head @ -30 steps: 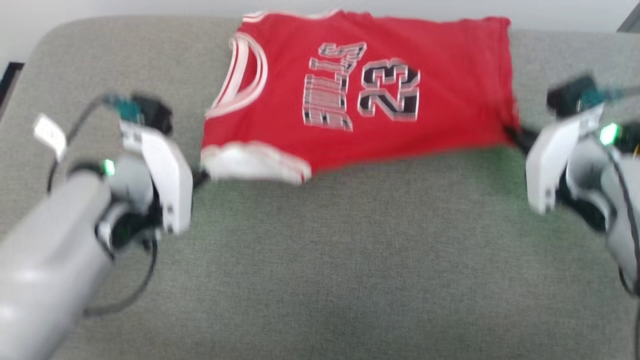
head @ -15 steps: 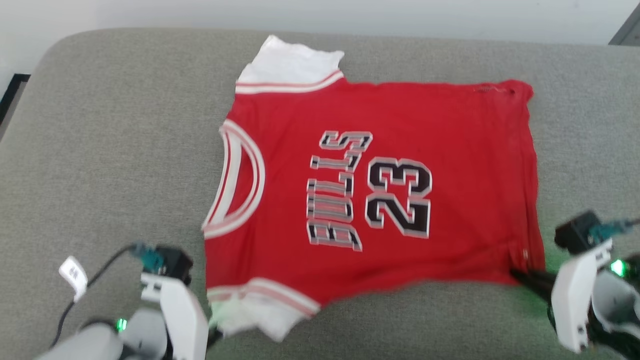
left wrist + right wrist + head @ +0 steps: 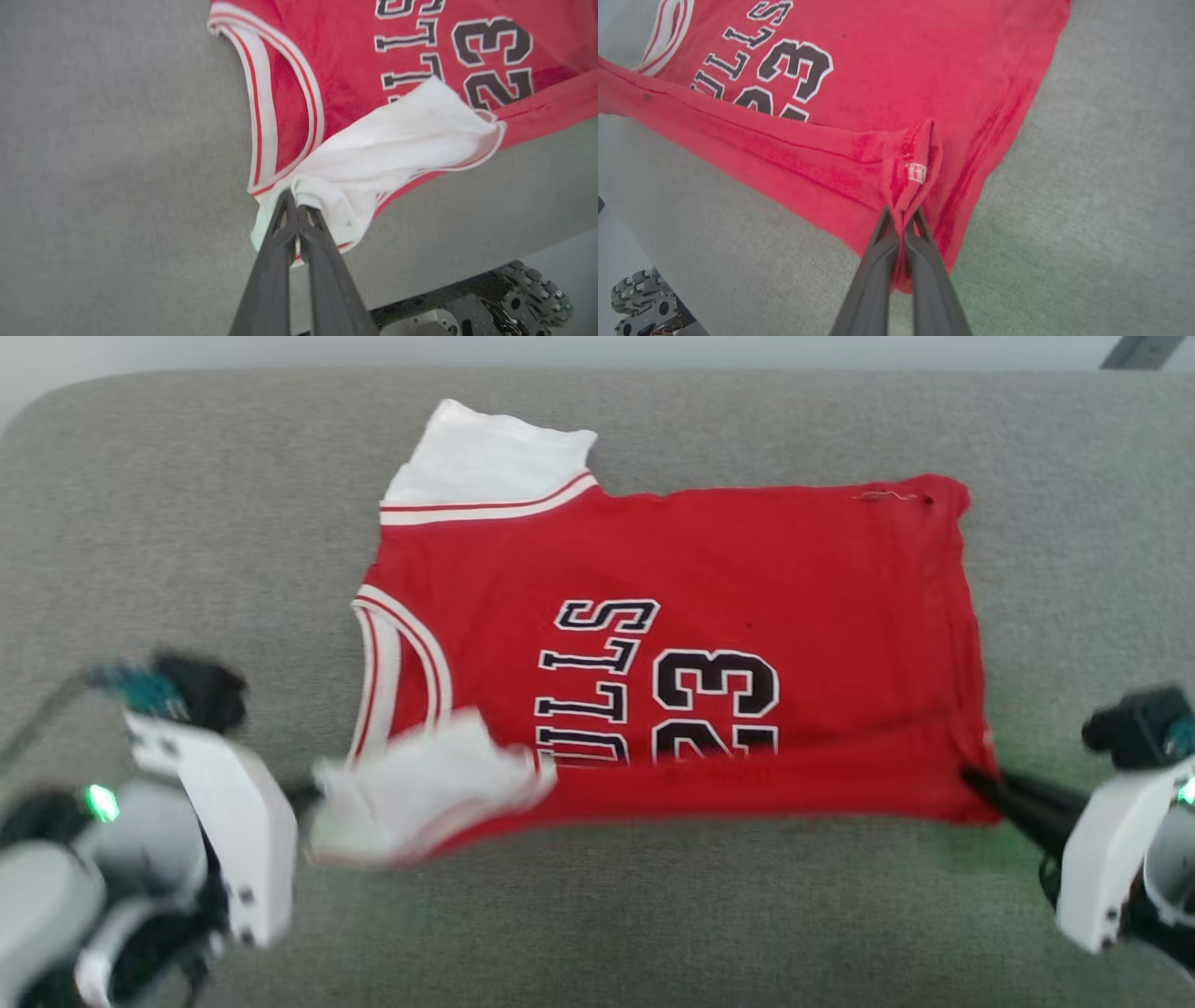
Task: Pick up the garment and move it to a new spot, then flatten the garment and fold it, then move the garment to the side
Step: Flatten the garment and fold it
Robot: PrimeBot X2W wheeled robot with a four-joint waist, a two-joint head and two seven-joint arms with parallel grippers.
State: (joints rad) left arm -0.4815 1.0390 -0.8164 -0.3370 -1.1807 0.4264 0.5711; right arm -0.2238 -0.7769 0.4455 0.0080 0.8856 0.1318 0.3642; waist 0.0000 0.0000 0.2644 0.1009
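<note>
Red garment (image 3: 709,569) spread on the grey padded surface (image 3: 653,915), and I've got both near corners pinched.
Collar faces 9 o'clock and the hem 3 o'clock. The far sleeve (image 3: 485,457) lies flat at 11 o'clock. The near sleeve (image 3: 420,793) is bunched at 7 o'clock over the start of the lettering. My left gripper (image 3: 294,210) is pressed tight on that bunched sleeve, and my right gripper (image 3: 903,217) on the hem corner at 4 o'clock. The near edge is lifted and rolled over, hiding the bottoms of the digits.
</note>
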